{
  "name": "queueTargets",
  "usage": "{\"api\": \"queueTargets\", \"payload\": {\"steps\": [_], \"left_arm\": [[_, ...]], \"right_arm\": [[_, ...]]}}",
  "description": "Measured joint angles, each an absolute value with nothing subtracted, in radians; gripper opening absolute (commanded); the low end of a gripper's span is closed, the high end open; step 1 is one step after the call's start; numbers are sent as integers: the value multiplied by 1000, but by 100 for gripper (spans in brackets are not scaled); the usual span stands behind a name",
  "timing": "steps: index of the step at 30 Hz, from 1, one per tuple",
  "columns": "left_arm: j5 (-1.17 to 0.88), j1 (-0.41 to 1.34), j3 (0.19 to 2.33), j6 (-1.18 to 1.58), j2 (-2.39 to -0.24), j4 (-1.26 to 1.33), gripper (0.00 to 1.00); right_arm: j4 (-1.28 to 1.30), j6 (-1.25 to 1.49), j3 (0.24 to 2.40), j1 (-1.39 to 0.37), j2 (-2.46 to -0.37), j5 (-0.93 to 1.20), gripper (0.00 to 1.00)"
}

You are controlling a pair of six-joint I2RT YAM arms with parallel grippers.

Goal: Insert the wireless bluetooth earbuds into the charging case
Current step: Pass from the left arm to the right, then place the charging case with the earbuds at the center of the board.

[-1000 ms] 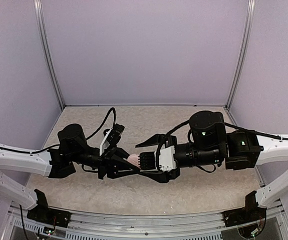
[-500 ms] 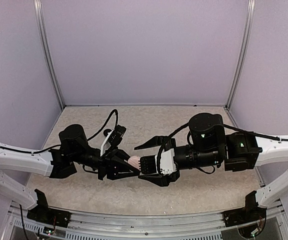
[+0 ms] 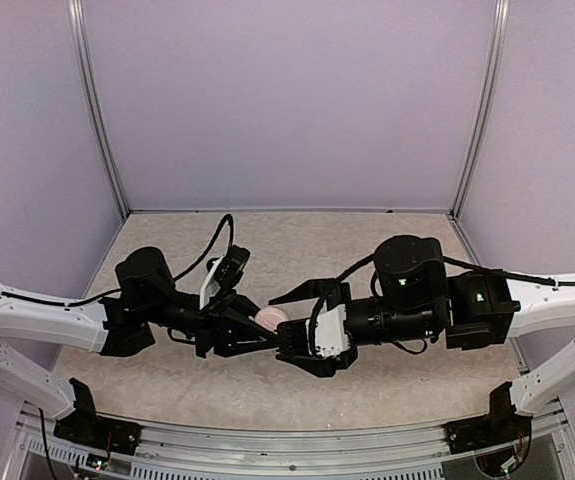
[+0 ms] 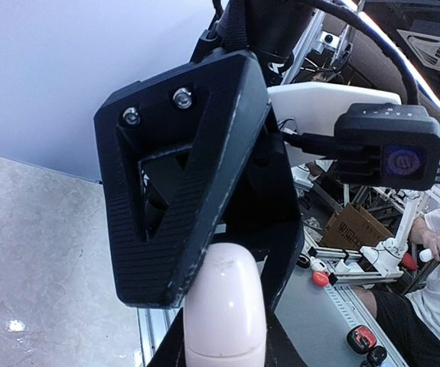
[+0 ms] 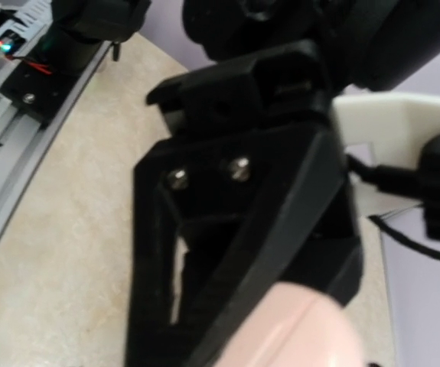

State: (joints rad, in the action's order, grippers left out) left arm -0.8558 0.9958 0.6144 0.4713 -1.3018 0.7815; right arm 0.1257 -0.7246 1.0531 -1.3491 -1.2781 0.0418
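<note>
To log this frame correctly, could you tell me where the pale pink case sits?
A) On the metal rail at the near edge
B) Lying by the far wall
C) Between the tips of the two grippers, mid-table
C: the top view shows the pink case right where the left gripper and the right gripper meet.

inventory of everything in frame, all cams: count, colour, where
case: 1, pale pink, mid-table between the two grippers
earbuds: none visible
table: 1, beige speckled, under the arms
walls: lilac, back and both sides
cardboard box: 1, brown, beyond the table, left wrist view only
left gripper: 1, black, shut on the case
right gripper: 1, black, open, fingers either side of the case
left arm, right arm: white and black, reaching in from either side
</note>
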Motion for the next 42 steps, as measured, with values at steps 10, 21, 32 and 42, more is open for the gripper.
{"api": "queueTargets", "payload": {"steps": [10, 21, 32, 42], "left_arm": [[-839, 995, 614, 471, -1305, 788, 14], [-826, 988, 614, 475, -1305, 796, 31], [-772, 960, 593, 490, -1283, 808, 82], [-465, 749, 488, 495, -1057, 690, 99]], "right_arm": [[69, -748, 1052, -1368, -1284, -53, 63], [53, -769, 1046, -1374, -1291, -102, 45], [-10, -717, 1006, -1350, -1285, -120, 43], [-159, -447, 995, -1001, -1359, 81, 39]]}}
